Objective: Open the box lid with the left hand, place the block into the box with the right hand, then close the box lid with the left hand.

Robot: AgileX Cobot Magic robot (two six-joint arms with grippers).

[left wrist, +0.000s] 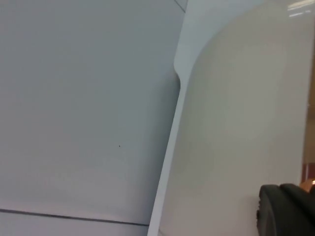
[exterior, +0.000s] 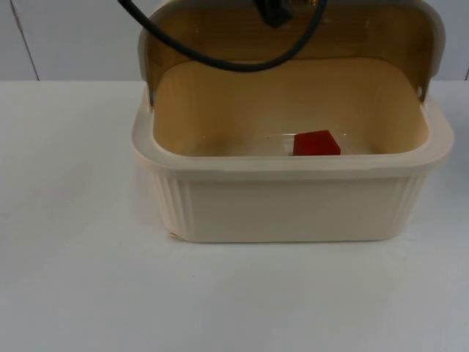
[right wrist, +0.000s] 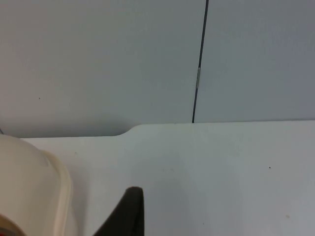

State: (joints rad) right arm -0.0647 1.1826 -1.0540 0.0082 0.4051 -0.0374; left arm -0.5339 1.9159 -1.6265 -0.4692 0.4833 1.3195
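Small red block (exterior: 316, 143) lies inside the open cream box (exterior: 293, 209)

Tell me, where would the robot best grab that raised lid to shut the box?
Probably the lid's free top edge. The lid stands upright behind the cream box, hinged at the back rim, so that edge swings most easily. Coming from above and pulling it forward and down would close it over the red block inside. The left gripper's fingertip is close to the lid.
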